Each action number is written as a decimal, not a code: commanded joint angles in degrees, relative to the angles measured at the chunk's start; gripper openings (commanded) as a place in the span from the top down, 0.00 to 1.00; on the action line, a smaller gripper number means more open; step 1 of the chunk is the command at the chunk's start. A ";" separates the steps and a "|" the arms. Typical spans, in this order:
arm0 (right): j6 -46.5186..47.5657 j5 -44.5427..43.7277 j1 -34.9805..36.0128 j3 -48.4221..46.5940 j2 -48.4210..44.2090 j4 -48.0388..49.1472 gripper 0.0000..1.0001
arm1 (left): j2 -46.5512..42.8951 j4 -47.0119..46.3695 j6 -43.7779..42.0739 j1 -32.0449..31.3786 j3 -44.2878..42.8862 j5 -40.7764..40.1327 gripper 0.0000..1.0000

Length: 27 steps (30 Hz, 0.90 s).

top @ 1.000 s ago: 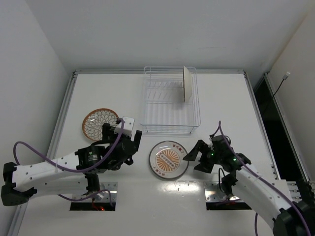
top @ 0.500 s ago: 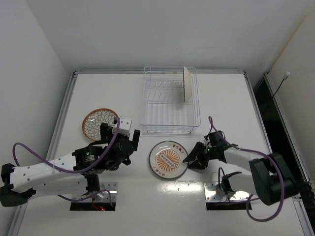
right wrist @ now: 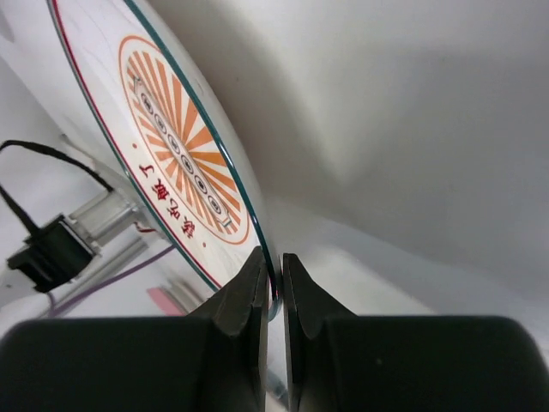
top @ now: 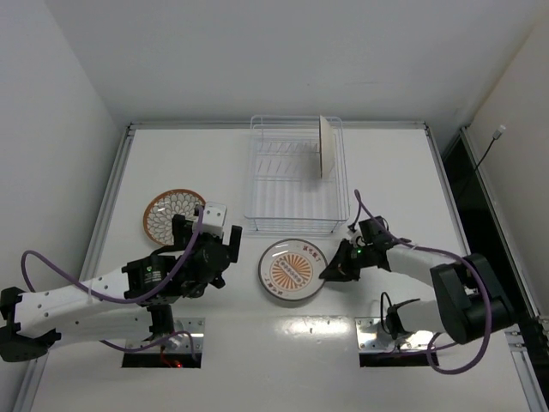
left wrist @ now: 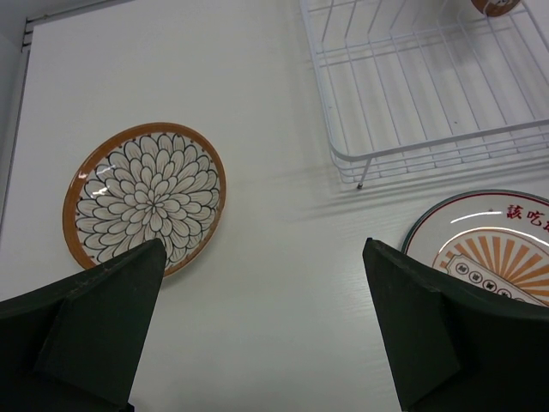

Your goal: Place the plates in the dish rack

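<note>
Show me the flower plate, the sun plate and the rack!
flower plate (left wrist: pixel 146 196): left wrist view, middle of its petal pattern.
sun plate (top: pixel 287 273): top view, its orange centre.
rack (top: pixel 292 204): top view, bare wires of its floor.

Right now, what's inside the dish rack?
One plate stands on edge in the dish rack, toward its right side, pale face showing to the top camera. Its other face is turned away, unseen.

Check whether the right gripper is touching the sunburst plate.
Touching. In the right wrist view the right gripper pinches the sunburst plate by its rim.
</note>
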State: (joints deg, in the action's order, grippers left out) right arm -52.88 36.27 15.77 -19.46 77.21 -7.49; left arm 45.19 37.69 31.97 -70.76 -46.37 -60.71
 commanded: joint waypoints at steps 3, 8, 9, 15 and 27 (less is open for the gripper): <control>4.71 -6.82 -0.30 -2.41 -10.83 -14.82 1.00 | -0.72 -0.25 0.99 0.63 -0.92 -1.52 0.01; 9.19 -17.71 0.40 -13.54 -24.97 -34.91 1.00 | -0.72 -0.25 0.99 0.63 -0.92 -1.52 0.01; 9.98 -19.29 0.40 -15.67 -26.22 -37.75 1.00 | -0.11 -0.25 0.99 0.63 -0.92 -1.52 0.01; 15.35 -27.91 0.40 -30.07 -30.89 -51.11 1.00 | 0.95 -0.78 0.47 0.63 -0.92 -1.52 0.01; 19.57 -51.55 0.40 -59.61 -21.43 -47.73 1.00 | 0.95 -0.78 0.47 0.63 -0.92 -2.05 0.01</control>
State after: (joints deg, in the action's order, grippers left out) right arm -34.26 -6.24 16.01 -72.18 50.54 -62.59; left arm 46.30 38.04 32.16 -70.76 -46.37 -60.95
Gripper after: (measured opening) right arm 0.043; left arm 0.991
